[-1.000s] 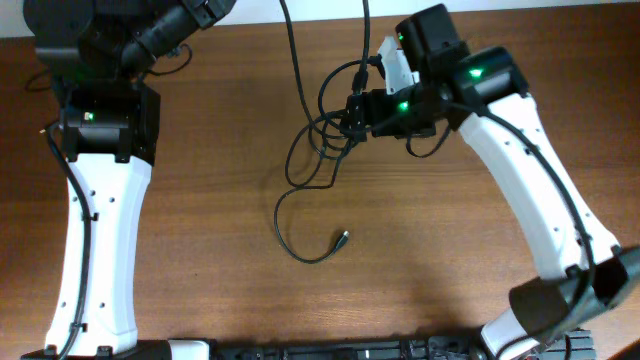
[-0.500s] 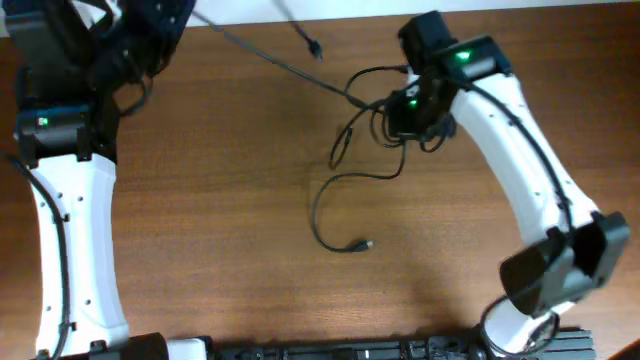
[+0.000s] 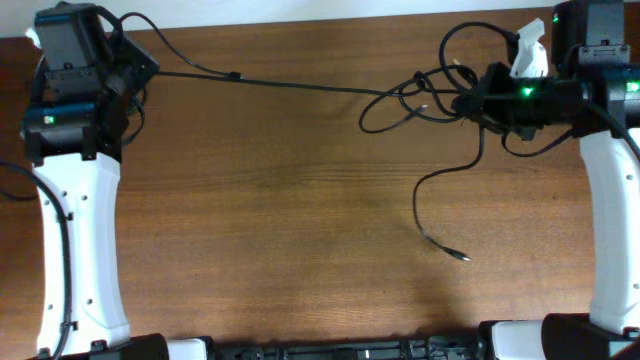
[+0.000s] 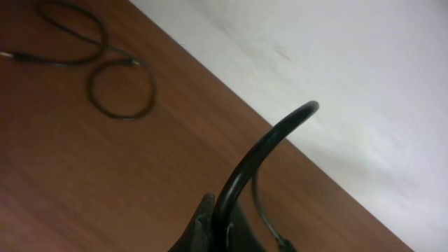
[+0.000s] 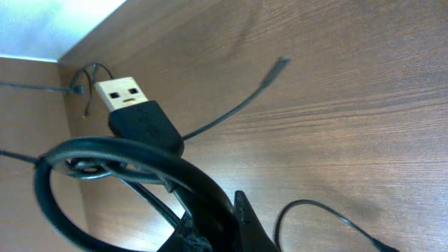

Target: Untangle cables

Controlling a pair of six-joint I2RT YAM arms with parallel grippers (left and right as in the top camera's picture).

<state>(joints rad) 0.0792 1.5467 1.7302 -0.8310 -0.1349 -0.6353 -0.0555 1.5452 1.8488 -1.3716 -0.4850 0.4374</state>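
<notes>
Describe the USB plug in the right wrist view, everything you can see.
The USB plug is a flat type-A end: a pale metal shell with two square holes, set in a black moulded housing. It points up-left in the frame and looks lifted off the wooden table. Its housing lies against the looped black cables bunched below it.

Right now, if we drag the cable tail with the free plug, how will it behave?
Probably floppy: the cable tail lies in a loose curve. It looks thin, so likely light; it should trail rather than resist. The taut strand suggests it pulls straight but won't push.
</notes>
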